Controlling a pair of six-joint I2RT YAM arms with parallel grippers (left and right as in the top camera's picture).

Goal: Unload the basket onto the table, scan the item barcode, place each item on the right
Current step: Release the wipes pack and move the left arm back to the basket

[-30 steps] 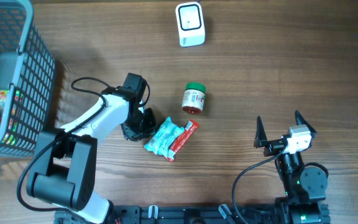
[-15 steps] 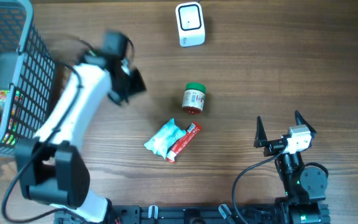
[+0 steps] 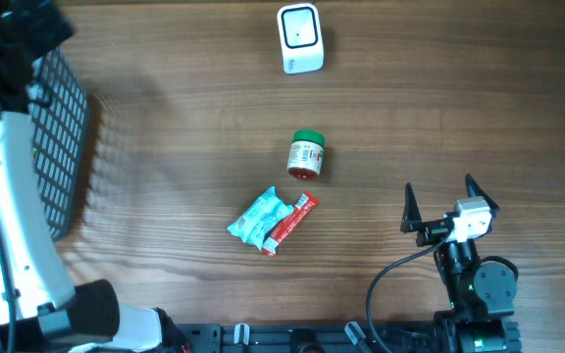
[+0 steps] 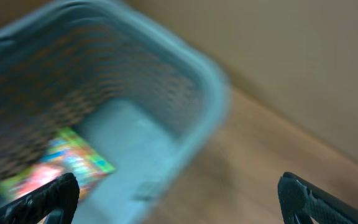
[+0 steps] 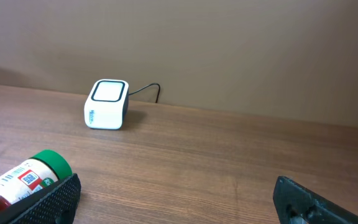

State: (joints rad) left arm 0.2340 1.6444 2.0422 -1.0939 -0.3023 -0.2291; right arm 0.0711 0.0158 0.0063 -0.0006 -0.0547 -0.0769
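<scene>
now left pincer (image 4: 178,198) spread wide over the basket (image 4: 211,93), away from the teal packet (image 3: 260,218); right pincer (image 5: 176,194) spread as before

No wording can be read: the label on the jar (image 5: 25,179) shows tiny blurred print, and the side mark on the scanner (image 5: 106,103) is too small.
</scene>
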